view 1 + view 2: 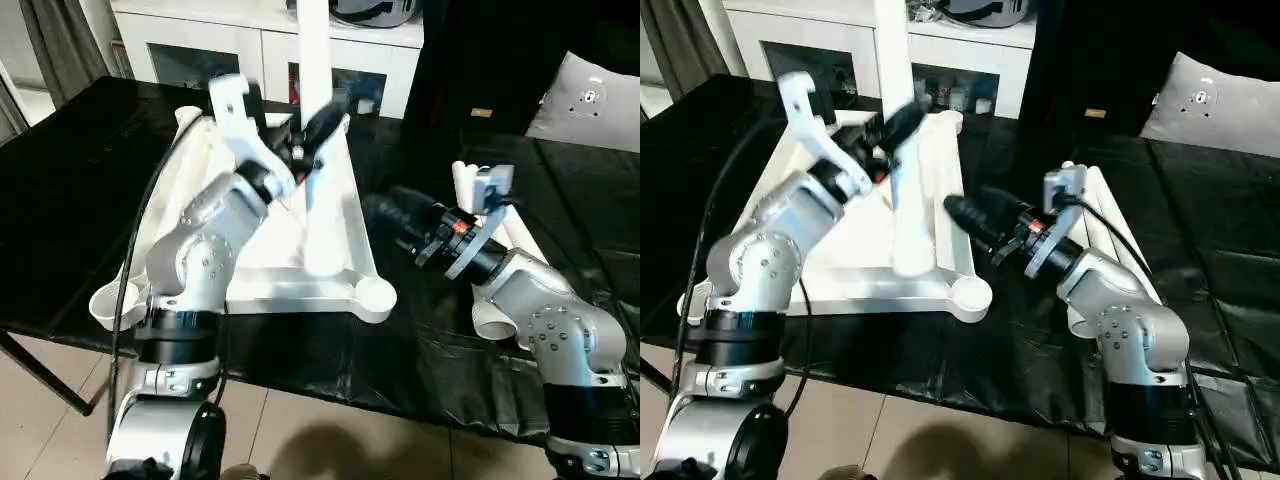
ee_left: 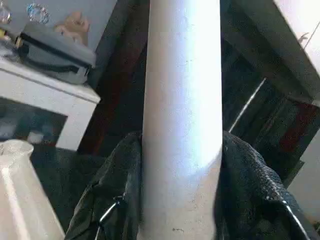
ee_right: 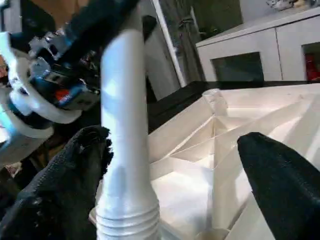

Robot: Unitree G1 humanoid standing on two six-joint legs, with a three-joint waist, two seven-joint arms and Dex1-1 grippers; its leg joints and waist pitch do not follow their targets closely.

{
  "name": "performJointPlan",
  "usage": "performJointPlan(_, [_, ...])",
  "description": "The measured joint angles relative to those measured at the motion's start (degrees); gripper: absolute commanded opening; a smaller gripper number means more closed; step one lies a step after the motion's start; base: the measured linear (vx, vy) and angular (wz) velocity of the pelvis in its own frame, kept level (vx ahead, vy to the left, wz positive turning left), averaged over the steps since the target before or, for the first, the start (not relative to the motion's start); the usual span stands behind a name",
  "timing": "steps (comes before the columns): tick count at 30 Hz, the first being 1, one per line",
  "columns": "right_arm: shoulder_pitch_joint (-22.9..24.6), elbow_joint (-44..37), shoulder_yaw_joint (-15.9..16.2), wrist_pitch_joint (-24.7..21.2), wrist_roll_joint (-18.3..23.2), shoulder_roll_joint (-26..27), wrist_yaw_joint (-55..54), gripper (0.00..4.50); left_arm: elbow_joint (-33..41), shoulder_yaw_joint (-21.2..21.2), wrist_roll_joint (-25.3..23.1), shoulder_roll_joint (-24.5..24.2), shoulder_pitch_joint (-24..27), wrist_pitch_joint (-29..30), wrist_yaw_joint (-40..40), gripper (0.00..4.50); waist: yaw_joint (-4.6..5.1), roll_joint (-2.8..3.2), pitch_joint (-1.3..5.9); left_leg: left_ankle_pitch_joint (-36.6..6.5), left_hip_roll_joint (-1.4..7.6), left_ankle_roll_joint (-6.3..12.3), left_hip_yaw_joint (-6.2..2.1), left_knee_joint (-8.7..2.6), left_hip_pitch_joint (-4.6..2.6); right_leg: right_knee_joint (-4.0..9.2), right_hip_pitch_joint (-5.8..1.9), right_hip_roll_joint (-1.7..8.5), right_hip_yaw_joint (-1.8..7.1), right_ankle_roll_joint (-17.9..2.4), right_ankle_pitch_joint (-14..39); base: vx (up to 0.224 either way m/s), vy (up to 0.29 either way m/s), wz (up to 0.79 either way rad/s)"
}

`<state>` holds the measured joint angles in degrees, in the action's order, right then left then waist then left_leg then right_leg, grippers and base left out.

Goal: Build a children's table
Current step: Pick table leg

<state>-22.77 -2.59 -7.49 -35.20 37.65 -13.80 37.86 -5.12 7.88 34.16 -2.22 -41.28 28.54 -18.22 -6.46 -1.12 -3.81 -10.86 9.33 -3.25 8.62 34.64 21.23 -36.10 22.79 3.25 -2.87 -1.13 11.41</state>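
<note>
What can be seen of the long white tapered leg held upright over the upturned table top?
The long white tapered round leg looks like smooth plastic and ends in a ribbed, threaded collar at its lower end. It stands nearly upright over the ribbed underside of the white plastic table top, its upper end running out of the head views. The left gripper clasps it partway up with black fingers on either side. The right gripper is open beside it, not touching.

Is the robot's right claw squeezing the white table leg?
No, the right claw stands wide open, its black fingers apart from the leg, which the left claw holds instead.
</note>
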Motion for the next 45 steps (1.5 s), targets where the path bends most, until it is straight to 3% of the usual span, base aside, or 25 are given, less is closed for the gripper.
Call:
performJointPlan(5, [0.0,-1.74,2.18,0.84,-2.11,-1.57,0.38,4.5,0.33,-0.58,-0.56,-0.49,0.03,0.05,-0.05,1.8,-0.05,-0.01,0.0,0.0,0.0,0.0,0.0,0.0,0.05,0.01,0.03,0.0,-0.01,0.0,0.0,0.0,0.0,0.0])
performJointPlan(8, [-0.09,-3.72,4.97,-2.02,-2.2,-4.38,2.42,4.5,1.78,-2.84,-3.09,-1.89,0.19,-0.56,-0.42,1.8,-0.08,-0.05,-0.02,0.0,0.01,0.01,-0.01,0.0,0.05,0.04,0.03,0.0,-0.02,0.01,0.01,0.0,0.0,0.0])
performJointPlan(15, [-2.37,-3.57,7.75,-3.69,-3.55,-2.28,-0.02,4.5,3.24,-7.76,-7.18,-1.94,1.09,-3.45,-2.39,1.8,-0.04,-0.06,-0.03,0.02,0.01,0.01,0.0,-0.01,0.06,0.04,0.04,0.0,-0.02,0.03,0.0,0.0,0.0,0.0])
performJointPlan(23, [-3.89,-0.61,10.29,-4.82,-5.33,-0.5,-2.5,4.5,4.36,-10.46,-9.13,-1.62,1.76,-4.88,-3.39,1.8,0.02,-0.08,-0.04,0.02,0.01,0.01,0.0,-0.01,0.14,0.04,0.12,0.0,-0.02,0.03,0.0,0.0,0.0,0.0])
performJointPlan(29, [-4.98,1.7,10.71,-4.82,-6.36,0.95,-2.86,4.5,4.77,-13.42,-10.33,-1.67,2.69,-5.17,-5.26,1.8,0.0,-0.12,-0.05,0.03,0.02,0.0,0.01,-0.01,0.15,0.04,0.13,0.0,-0.02,0.03,0.0,0.0,0.0,0.0])
performJointPlan(45, [-6.06,4.0,11.25,-4.83,-6.3,1.98,-2.29,3.08,5.41,-14.88,-11.07,-1.75,2.77,-5.29,-7.66,1.8,0.0,-0.12,-0.05,0.03,0.02,0.0,0.02,-0.01,0.15,0.04,0.13,0.0,-0.02,0.03,0.0,0.0,0.0,0.0])
